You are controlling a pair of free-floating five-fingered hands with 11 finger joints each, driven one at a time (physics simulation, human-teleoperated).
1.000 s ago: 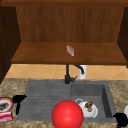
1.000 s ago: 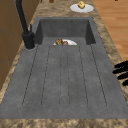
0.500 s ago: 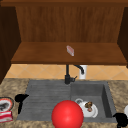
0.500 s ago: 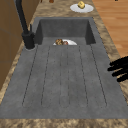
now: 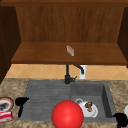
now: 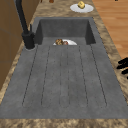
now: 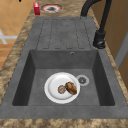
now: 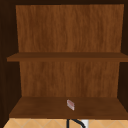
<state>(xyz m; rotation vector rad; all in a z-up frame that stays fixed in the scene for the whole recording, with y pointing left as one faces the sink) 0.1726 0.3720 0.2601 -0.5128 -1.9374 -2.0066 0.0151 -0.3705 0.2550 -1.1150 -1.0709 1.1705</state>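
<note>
The draining board (image 6: 65,77) lies flat and free. The tap (image 5: 68,75) stands behind; a red ball (image 5: 67,115) blocks the front edge.

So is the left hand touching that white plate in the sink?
Apart. In the front view the left hand hovers at the left edge of the drainboard, while the white plate lies in the basin to the right.

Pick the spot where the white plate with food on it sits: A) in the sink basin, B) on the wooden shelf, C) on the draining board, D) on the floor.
A: the plate lies on the bottom of the sink basin, beside the drain, with two brown pieces of food on it.
</note>
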